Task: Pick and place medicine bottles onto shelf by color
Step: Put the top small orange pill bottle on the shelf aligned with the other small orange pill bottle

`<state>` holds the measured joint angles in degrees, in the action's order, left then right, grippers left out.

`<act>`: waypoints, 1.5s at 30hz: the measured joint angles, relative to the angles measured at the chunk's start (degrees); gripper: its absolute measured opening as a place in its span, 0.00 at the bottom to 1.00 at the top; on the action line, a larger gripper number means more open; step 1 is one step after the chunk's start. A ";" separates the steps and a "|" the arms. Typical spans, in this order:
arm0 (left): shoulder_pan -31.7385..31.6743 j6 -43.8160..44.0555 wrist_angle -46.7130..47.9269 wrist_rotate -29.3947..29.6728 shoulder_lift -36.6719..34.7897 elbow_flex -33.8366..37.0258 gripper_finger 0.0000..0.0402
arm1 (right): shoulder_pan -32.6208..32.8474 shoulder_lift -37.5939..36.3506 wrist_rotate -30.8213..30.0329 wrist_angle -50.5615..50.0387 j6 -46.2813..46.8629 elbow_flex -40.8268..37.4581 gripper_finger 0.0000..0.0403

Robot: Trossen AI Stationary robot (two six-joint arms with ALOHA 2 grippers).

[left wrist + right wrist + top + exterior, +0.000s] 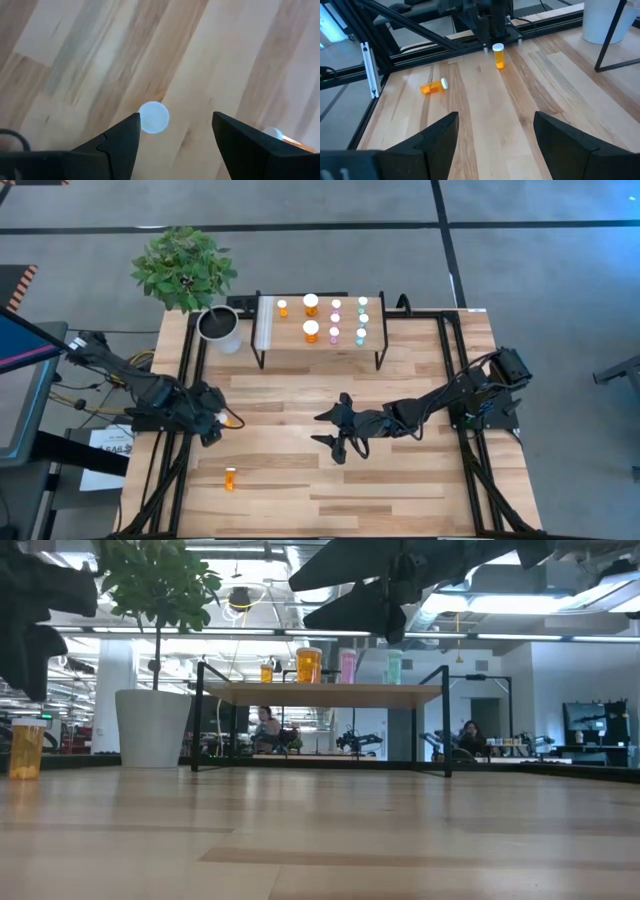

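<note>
Left end effector (222, 420): at 9 o'clock on the worktop (400, 480), fingers (120, 137) spread wide, poised above an upright orange bottle (498, 55) whose white cap shows between them.
Fallen bottle (231, 478): orange, lying on its side at 7 o'clock, apart from the left end effector.
Right end effector (335, 430): near the worktop's centre, raised, fingers wide apart, holding nothing.
Shelf (268, 330): at 12 o'clock, carrying rows of bottles; orange ones (311, 330) toward 9 o'clock, pink (335, 318) in the middle, teal (362, 318) toward 3 o'clock.
Plant pot (220, 328): white, just beside the shelf at 11 o'clock.
</note>
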<state>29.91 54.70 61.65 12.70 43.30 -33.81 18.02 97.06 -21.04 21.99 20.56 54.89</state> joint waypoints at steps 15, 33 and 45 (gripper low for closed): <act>-1.16 9.31 0.02 3.22 16.76 0.01 0.68 | 0.00 0.00 0.00 0.02 0.00 0.00 0.70; -4.63 7.52 -1.17 -0.79 18.65 -0.03 0.47 | 0.00 0.00 0.00 -0.15 0.00 0.00 0.70; -4.63 7.64 -1.88 -1.76 18.50 -0.09 0.24 | 0.00 0.00 0.00 -0.15 0.00 0.00 0.70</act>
<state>25.28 62.34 59.78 10.94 61.80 -33.90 18.02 97.06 -21.04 21.85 20.56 54.89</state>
